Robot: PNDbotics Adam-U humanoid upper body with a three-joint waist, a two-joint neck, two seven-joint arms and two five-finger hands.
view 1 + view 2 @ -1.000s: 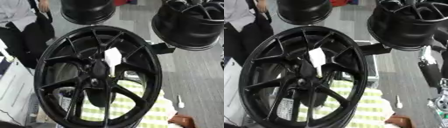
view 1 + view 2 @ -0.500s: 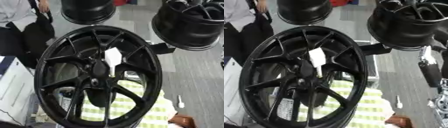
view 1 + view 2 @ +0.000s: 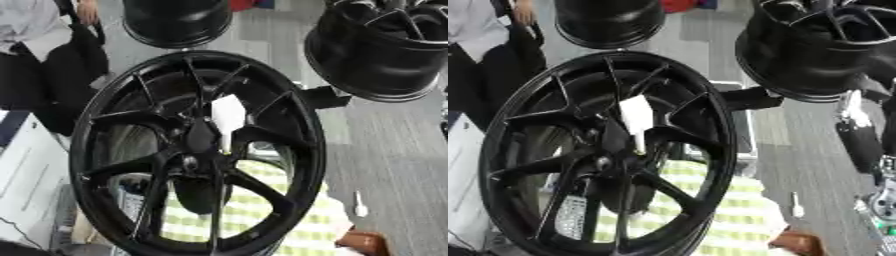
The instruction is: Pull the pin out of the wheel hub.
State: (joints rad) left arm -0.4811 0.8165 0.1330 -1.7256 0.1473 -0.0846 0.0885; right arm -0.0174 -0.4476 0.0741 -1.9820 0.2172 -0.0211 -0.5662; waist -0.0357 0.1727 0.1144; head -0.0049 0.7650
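A large black multi-spoke wheel hub (image 3: 197, 150) lies flat in the middle of both views, face up. A white block stands near its centre, with a thin pale stem running down from the block's lower edge. I cannot make out whether the pin is anything apart from the block and stem. My right arm (image 3: 861, 145), black with a silver joint, shows at the right edge of the right eye view, well clear of the hub. Its hand is too cut off to read. My left hand shows in no view.
Two more black wheels lie behind, one at top middle (image 3: 175, 22) and one at top right (image 3: 376, 55). A person in a light top (image 3: 52, 75) stands at the upper left. A green-and-white checked cloth (image 3: 262, 215) lies under the hub, with a white box (image 3: 26, 175) to the left.
The wheel hub and its pin have stayed put. The person at the upper left has shifted slightly.
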